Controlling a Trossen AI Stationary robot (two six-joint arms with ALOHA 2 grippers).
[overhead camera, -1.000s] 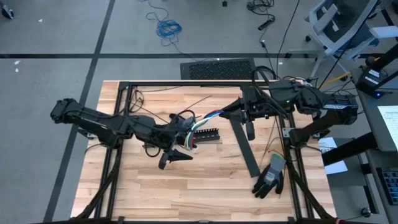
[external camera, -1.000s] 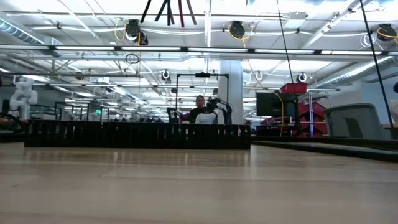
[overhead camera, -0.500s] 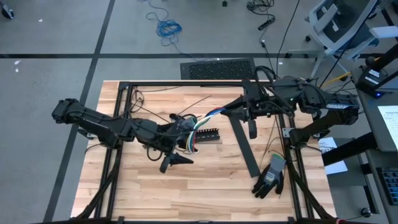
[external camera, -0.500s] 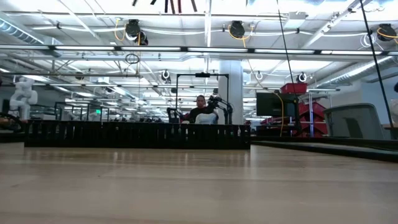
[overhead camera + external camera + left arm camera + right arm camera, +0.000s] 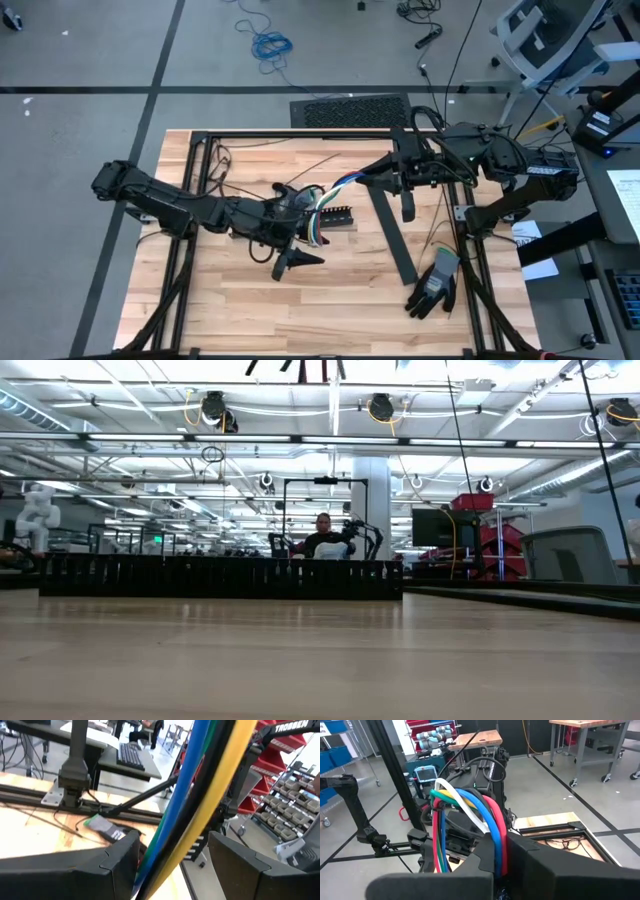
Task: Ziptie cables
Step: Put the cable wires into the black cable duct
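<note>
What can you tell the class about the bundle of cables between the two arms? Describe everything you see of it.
The cables are a bundle of thin insulated wires: blue, green, yellow, white and red. It spans the gap above the wooden table, held at one end only, by the right gripper. In the right wrist view the strands arch up out of the closed jaws. A ziptie shows on them.

The cables run between, perhaps touching, the left gripper's fingers.
</note>
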